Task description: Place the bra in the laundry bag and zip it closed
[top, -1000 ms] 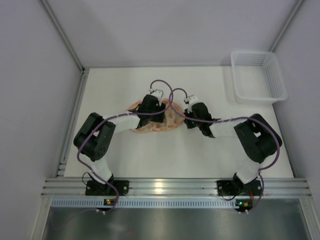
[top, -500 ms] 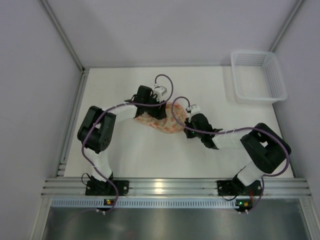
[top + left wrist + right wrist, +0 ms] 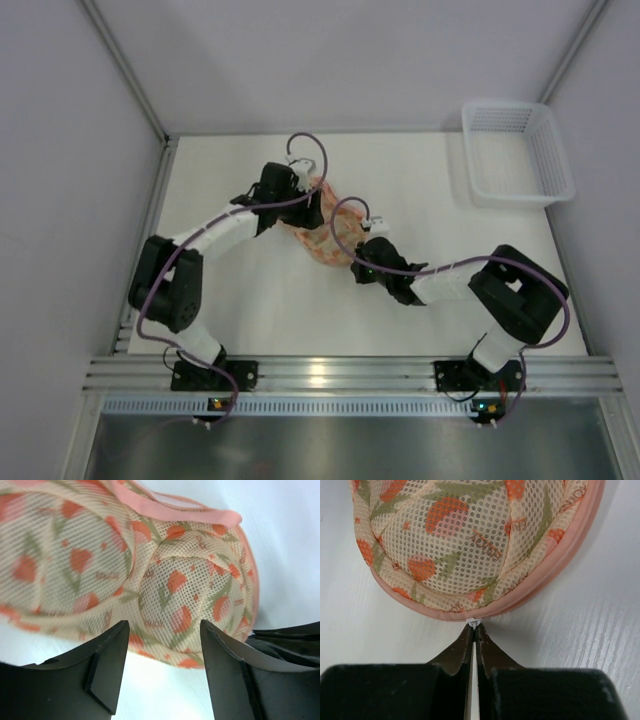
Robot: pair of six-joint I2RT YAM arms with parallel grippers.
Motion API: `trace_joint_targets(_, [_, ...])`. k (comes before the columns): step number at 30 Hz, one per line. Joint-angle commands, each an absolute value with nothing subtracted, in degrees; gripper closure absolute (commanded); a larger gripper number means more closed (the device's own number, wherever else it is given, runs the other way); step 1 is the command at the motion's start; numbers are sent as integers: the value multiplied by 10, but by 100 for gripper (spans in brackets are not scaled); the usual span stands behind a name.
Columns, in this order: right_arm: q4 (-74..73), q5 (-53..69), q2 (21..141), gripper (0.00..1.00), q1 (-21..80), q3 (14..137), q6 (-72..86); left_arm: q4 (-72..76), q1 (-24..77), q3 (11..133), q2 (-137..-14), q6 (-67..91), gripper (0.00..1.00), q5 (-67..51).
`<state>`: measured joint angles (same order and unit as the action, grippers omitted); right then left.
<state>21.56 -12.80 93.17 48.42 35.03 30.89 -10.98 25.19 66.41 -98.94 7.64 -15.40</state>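
**Right claw pinches the zip tab at the near end of the bag**

The soft, round laundry bag [image 3: 322, 228] of orange-and-cream flower mesh with a pink rim lies near the middle of the white bench [image 3: 250, 300]. From above, its long side runs from 11 o'clock to 5 o'clock. It lies between the two arms.

The right claw [image 3: 354, 260] is at the 5 o'clock end. In its own camera the bag [image 3: 470, 545] sits right at 12 o'clock, touching the tips. The right claw [image 3: 473, 630] is squeezed almost shut on the small white zip pull [image 3: 473, 622]. The pink zip rim [image 3: 555, 565] curves away from the pull toward 2 o'clock on one side and toward 10 o'clock on the other.

The left claw [image 3: 306, 198] is at the 11 o'clock end. In its camera the left claw [image 3: 162, 635] is wide, with the mesh of the bag [image 3: 165, 580] beyond both black fingertips and nothing between them. I cannot tell if the fingers press on the bag.

I think the next move is to slide the pull along the rim. The right claw is the one to pull, and the left claw needs to hold the far end down so the bag does not slide. I cannot tell if the bra is inside, or how much of the zip is shut.
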Motion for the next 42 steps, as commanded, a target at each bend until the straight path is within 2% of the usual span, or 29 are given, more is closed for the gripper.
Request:
trace_joint_targets(1, [227, -147, 933, 100, 492, 372, 351, -89, 273, 620, -884, 198, 35, -49])
trace_joint_targets(8, [221, -140, 951, 100, 506, 388, 351, -82, 358, 577, -874, 314, 37, 87])
trace_joint_targets(13, [221, -147, 942, 100, 509, 384, 350, -74, 409, 601, -936, 342, 40, 112])
trace_joint_targets(21, [214, -157, 941, 100, 508, 382, 351, -48, 422, 567, -1012, 410, 43, 162])
trace_joint_targets(27, [188, -163, 934, 100, 506, 386, 339, -64, 425, 551, -1050, 415, 44, 163])
trace_joint_targets(42, [167, -130, 892, 100, 427, 366, 237, -167, 422, 514, -1026, 351, 48, 152])
